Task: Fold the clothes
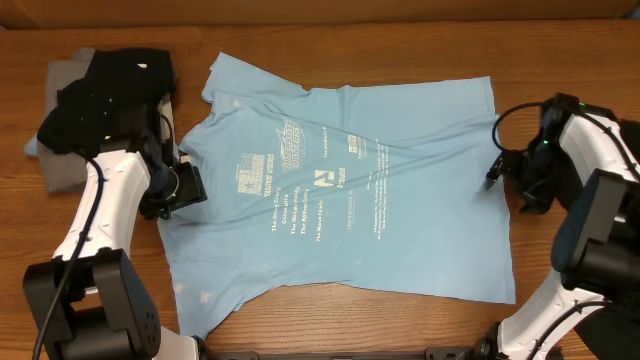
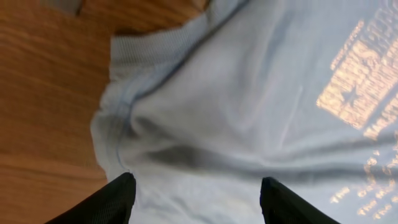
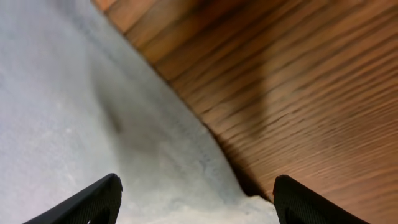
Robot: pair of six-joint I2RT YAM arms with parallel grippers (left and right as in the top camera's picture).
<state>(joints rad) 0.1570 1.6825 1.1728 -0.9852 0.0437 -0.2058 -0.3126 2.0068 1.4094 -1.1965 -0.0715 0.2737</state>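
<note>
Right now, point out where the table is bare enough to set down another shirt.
Bare wood: the far strip beyond the light blue T-shirt, and the near strip between its lower edge and the front of the table. Crowded: black shirts piled far left; left pincer and right pincer at the T-shirt's sides.

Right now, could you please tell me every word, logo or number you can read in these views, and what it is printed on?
No text is clear enough to quote.
Light blue T-shirt: several blocks of white lettering on its front, too small to read from overhead.
Left wrist view: part of that lettering, too blurred to read.
Black clothes and grey garment: no print visible.
</note>
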